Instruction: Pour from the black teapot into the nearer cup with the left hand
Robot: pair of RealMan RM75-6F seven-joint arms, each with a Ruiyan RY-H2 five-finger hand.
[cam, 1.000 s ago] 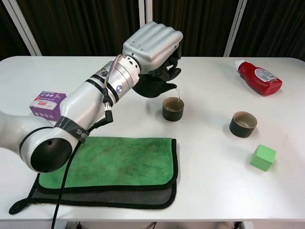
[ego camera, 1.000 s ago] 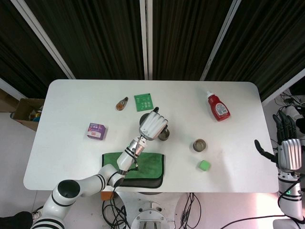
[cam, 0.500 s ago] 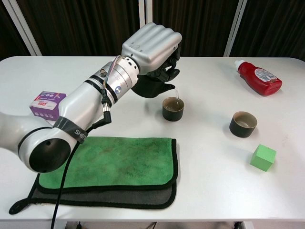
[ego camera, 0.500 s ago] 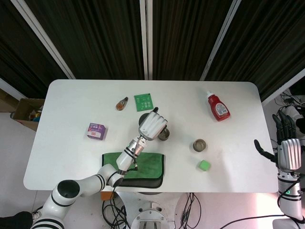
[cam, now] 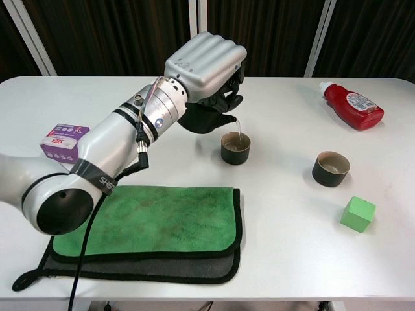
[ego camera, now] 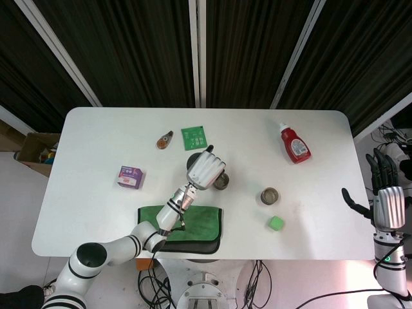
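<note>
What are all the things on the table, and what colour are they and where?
black teapot: one, black, held tipped over the nearer cup, a thin stream falling from its spout
nearer cup: one, dark, mid-table under the spout
other cup: one, dark, further right
cube: one, green, front right
ketchup bottle: one, red with white cap, lying far right
towel: one, green on a dark layer, front edge
small box: one, purple and white, left side
green card: one, green, far middle
small brown item: one, brown, left of the card
table: one, white
left hand: one, silver, fingers wrapped on the teapot
right hand: one, silver and black, off the table's right edge, holding nothing
</note>
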